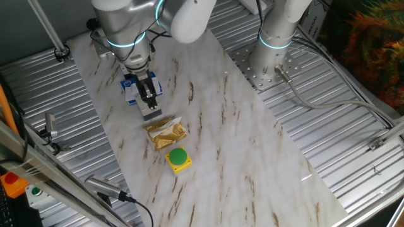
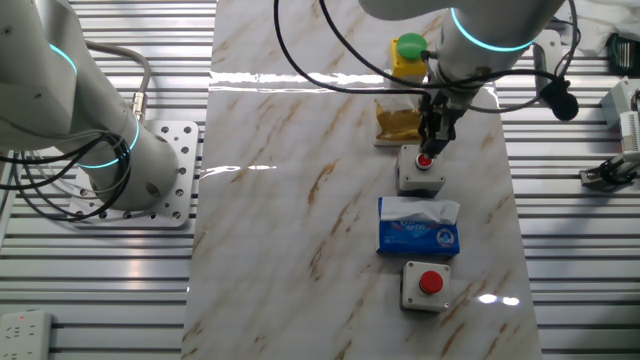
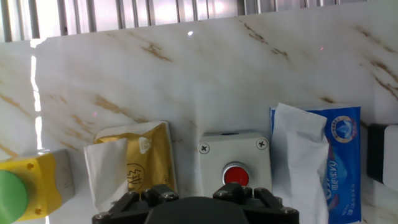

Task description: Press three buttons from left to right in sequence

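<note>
Three button boxes stand in a row on the marble board. In the other fixed view, a grey-white box with a red cap (image 2: pixel 421 285) is nearest. A second grey-white box (image 2: pixel 420 172) is in the middle. The yellow box with the green dome (image 2: pixel 408 55) is farthest. My gripper (image 2: pixel 427 152) points down with its fingers together, and the tips touch the middle box's red cap (image 3: pixel 236 175). In one fixed view the gripper (image 1: pixel 149 101) covers that grey box (image 1: pixel 152 114). The yellow box (image 1: pixel 178 159) stands nearer the front. The first grey box is hidden behind the arm there.
A blue tissue packet (image 2: pixel 418 228) lies between the two grey boxes. A gold foil packet (image 2: pixel 398 120) lies between the middle box and the yellow box. An orange box with a red button (image 1: pixel 12 183) sits off the board. A second arm's base (image 2: pixel 150 170) stands beside it.
</note>
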`<state>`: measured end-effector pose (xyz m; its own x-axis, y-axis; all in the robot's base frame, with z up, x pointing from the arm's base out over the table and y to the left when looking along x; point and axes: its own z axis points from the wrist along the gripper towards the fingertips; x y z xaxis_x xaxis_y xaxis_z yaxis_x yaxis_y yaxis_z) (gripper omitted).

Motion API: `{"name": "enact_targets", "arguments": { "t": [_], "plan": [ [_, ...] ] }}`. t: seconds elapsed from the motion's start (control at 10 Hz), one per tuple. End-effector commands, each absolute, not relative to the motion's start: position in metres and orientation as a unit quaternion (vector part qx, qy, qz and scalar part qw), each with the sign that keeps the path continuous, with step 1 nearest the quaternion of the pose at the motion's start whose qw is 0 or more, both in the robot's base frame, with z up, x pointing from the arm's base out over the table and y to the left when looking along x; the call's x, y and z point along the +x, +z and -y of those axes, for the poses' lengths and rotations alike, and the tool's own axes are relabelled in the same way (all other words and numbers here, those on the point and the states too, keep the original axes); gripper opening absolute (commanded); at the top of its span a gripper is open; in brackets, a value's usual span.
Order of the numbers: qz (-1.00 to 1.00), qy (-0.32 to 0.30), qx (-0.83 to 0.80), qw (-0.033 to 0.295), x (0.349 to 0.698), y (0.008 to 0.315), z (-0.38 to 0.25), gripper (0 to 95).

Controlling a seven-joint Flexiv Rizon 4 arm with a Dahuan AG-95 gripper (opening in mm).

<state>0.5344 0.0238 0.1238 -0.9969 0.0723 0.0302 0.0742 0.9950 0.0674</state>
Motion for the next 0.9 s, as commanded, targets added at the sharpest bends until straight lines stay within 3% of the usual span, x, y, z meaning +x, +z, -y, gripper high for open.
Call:
{"name": "enact_targets", "arguments": {
  "t": [0.1, 0.9],
  "plan": [
    [0.999, -0.035, -0.037, 0.013, 0.5337, 0.1283, -0.0255, 57.0],
    [0.998, -0.041, -0.052, 0.011, 0.5292, 0.1371, -0.0226, 57.0]
  ]
}}
